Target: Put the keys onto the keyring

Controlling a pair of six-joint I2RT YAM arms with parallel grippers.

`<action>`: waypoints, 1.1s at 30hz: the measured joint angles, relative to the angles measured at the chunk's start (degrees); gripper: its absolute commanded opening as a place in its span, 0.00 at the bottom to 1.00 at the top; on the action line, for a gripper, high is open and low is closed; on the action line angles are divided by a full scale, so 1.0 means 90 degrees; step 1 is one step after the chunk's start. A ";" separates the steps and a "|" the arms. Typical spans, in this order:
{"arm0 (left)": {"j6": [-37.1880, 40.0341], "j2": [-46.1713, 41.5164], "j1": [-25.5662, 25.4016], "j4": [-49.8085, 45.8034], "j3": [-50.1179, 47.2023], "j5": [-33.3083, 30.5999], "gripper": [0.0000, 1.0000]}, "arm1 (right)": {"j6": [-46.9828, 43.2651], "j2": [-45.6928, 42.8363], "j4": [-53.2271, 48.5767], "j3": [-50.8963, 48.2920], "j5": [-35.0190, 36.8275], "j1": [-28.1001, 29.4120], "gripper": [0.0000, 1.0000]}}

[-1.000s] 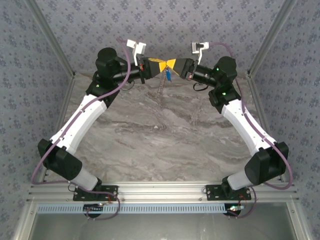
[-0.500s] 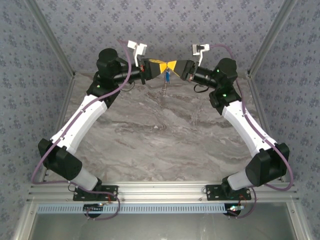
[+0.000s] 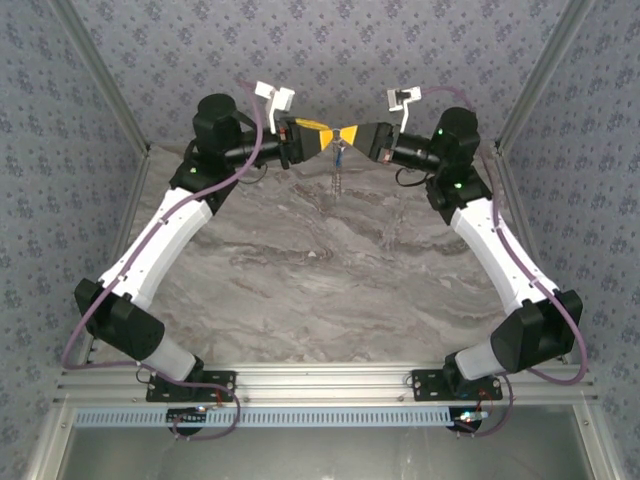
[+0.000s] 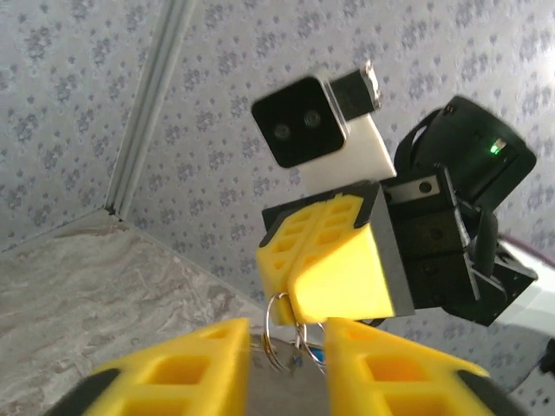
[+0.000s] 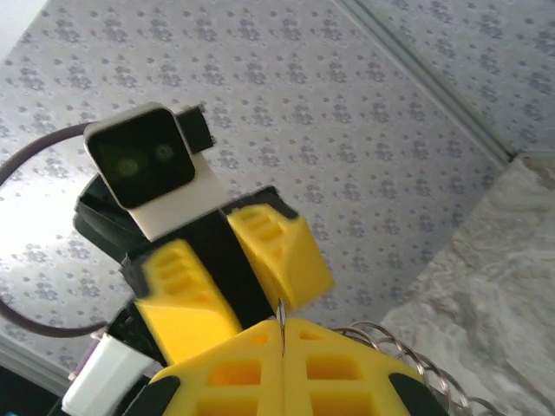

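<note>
Left gripper [image 3: 330,137]: we are seeing it raised at the far middle of the scene. Its yellow fingers [image 4: 182,368] are standing apart, released.

Right gripper [image 3: 351,135]: it is meeting the left one tip to tip. Its yellow fingers [image 5: 225,368] are pressing together, grasping a thin strand of the ring.

Thin pale metal keyring with a chain-like tail [image 3: 338,172]: it is hanging in the air between the two grippers, above the far edge of the table. The tail is dangling straight down from the fingertips.

Left wrist view: we are looking at small wire loops of the keyring [image 4: 282,334] sitting in the gap of the left gripper [image 4: 286,336], just under the tip of the right gripper [image 4: 303,286]. We cannot tell whether the loops are touching either left finger.

Right wrist view: the wire [image 5: 282,314] is rising out of the seam of the right gripper [image 5: 284,329], facing the left gripper [image 5: 251,284]. A coiled length [image 5: 408,360] is curving off to the right.

Grey marbled tabletop [image 3: 320,270]: it is lying below both arms.
</note>
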 measured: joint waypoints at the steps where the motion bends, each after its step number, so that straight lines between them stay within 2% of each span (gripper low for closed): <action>1: 0.0061 -0.0002 0.0063 -0.0102 0.0097 0.0005 0.42 | -0.0231 0.0000 -0.0330 0.0136 -0.0070 -0.0121 0.00; 7: 0.0566 0.0005 0.0340 -0.1032 0.0758 0.0148 0.51 | -0.1741 0.0066 -0.2256 0.1110 -0.0393 -0.0551 0.00; 12: 0.1112 0.0134 0.0340 -0.2084 0.1554 0.0442 0.52 | -0.2970 0.0372 -0.3689 0.1984 -0.0551 -0.0563 0.00; 18: 0.1532 0.0493 0.0340 -0.2953 0.2217 0.0809 0.48 | -0.4046 0.0818 -0.5056 0.2667 -0.0566 -0.0398 0.00; 24: 0.1656 0.0843 0.0340 -0.3398 0.2319 0.1076 0.45 | -0.4539 0.0962 -0.5736 0.2798 -0.0512 -0.0027 0.00; 33: 0.1758 0.0976 0.0340 -0.3711 0.2399 0.1326 0.42 | -0.4612 0.0981 -0.5863 0.2851 -0.0469 0.0233 0.00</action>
